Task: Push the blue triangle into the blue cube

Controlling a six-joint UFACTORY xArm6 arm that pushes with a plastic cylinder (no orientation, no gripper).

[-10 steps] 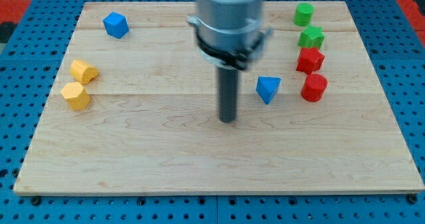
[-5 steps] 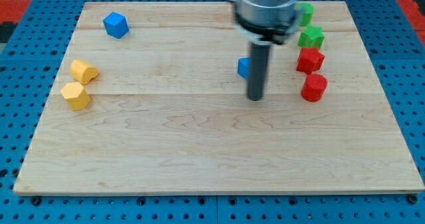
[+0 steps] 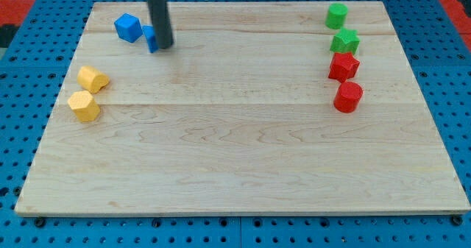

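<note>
Rod-ended and with no hand to open or close, my tip [image 3: 164, 46] sits at the upper left of the light wooden table [image 3: 243, 152], pressed against the right side of the small blue triangle [image 3: 150, 39], partly hidden behind the rod. That triangle lies just right of the blue cube [image 3: 127, 27], seemingly touching it. Any remaining push runs leftward.

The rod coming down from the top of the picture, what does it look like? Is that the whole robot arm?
Only part of me shows: a straight, smooth, dark grey rod, round like a thick peg, with a faint sheen along its length. It ends bluntly at my tip, beside the blue triangle near the blue cube. No cables, markings or fingers are visible.
</note>
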